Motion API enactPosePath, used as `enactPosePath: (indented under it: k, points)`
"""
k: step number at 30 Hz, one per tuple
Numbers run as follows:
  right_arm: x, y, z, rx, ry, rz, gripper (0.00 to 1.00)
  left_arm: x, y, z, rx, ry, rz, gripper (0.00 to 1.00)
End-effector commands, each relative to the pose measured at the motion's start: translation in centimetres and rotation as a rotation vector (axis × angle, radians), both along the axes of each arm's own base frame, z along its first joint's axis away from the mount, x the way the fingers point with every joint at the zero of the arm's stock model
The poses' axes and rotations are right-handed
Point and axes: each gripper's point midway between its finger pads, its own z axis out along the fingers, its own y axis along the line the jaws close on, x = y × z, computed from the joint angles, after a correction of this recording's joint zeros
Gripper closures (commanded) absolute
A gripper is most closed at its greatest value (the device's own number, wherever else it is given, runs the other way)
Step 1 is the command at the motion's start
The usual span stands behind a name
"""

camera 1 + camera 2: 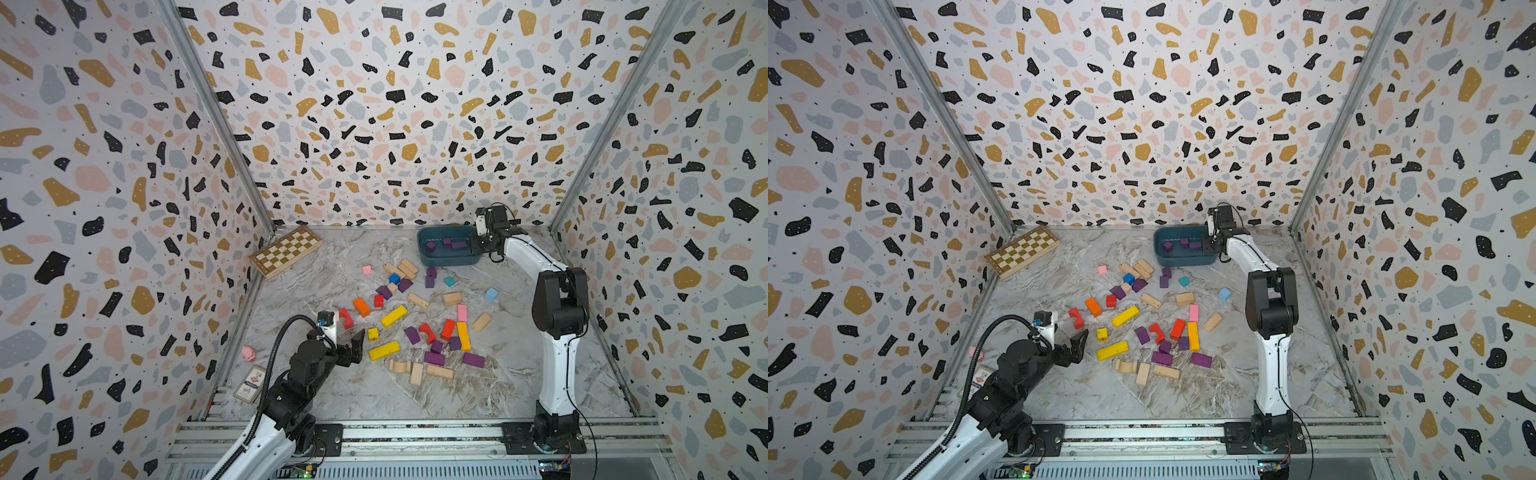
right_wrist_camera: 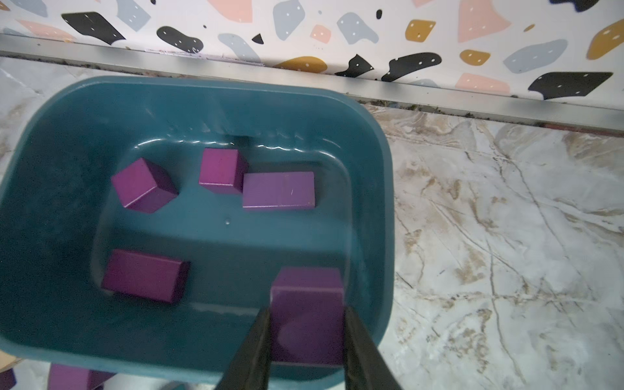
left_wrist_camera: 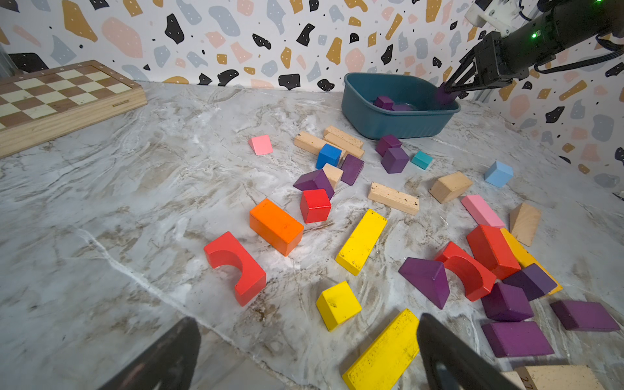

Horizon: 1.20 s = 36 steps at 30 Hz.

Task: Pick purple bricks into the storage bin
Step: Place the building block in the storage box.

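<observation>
Holding a purple cube over the inside of the storage bin, close to one wall, the right gripper is clamped on two of its flat sides. The step looks like the drop, and the next move needs only the jaws to part. Four matte purple bricks lie in the smooth, round-cornered teal plastic tub. The left gripper hangs wide open and empty, well away from the bin, over the marbled tabletop, where loose bricks wait.
</observation>
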Motion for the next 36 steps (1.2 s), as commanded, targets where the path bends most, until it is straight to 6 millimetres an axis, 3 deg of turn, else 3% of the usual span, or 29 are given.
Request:
enactPosePath:
  k: [1, 23, 30, 36]
  points:
    - [0.2, 0.4, 1.7, 0.012, -0.018, 0.019, 0.85, 0.3, 0.0, 0.8, -0.010, -0.039, 0.006, 0.01]
    - [-0.3, 2.2, -0.5, 0.021, 0.029, 0.050, 0.81, 0.3, 0.0, 0.8, -0.008, -0.038, 0.007, 0.01]
    - [-0.2, 2.1, 0.1, 0.019, 0.019, 0.044, 0.71, 0.3, 0.0, 0.8, -0.009, -0.039, 0.006, 0.01]
    - [0.0, 2.0, 1.4, 0.016, -0.006, 0.037, 0.55, 0.3, 0.0, 0.8, -0.009, -0.040, 0.005, 0.01]
